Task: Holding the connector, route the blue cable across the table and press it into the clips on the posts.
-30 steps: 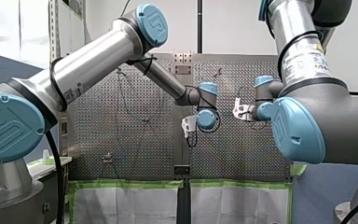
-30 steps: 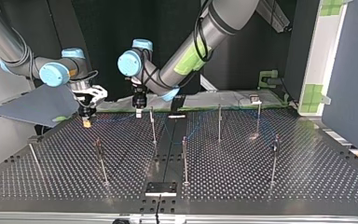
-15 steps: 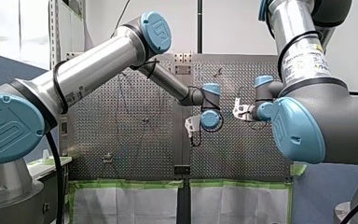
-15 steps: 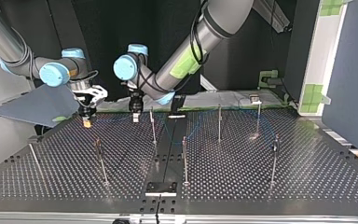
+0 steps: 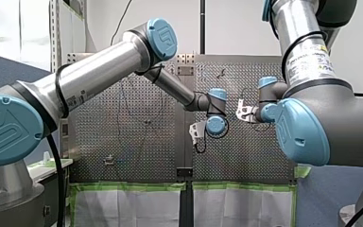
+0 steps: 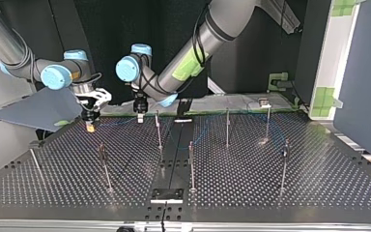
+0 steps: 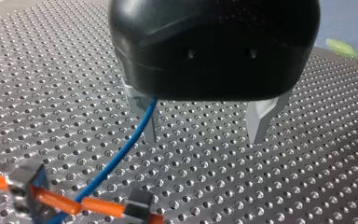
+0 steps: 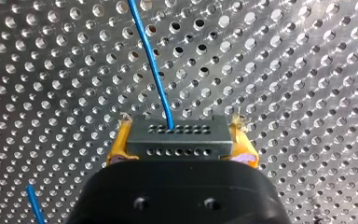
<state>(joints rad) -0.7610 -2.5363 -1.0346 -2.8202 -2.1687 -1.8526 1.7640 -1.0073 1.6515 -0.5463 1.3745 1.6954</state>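
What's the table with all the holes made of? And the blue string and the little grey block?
The table looks like bare metal: silvery and shiny, with even rows of holes. The blue cable seems to be plastic-coated wire: smooth, glossy, bending in a soft curve. The connector could be grey plastic or metal; its dull face with two rows of tiny holes leaves that open.

Blurred orange fitting [image 7: 98, 205] cut off at view's edge, cable [image 7: 121, 151] vanishing under left gripper [image 7: 205, 137] housing, connector [image 8: 177, 136] base hidden behind right gripper [image 8: 180, 140], clips [image 6: 101, 149] too small to read in top view.
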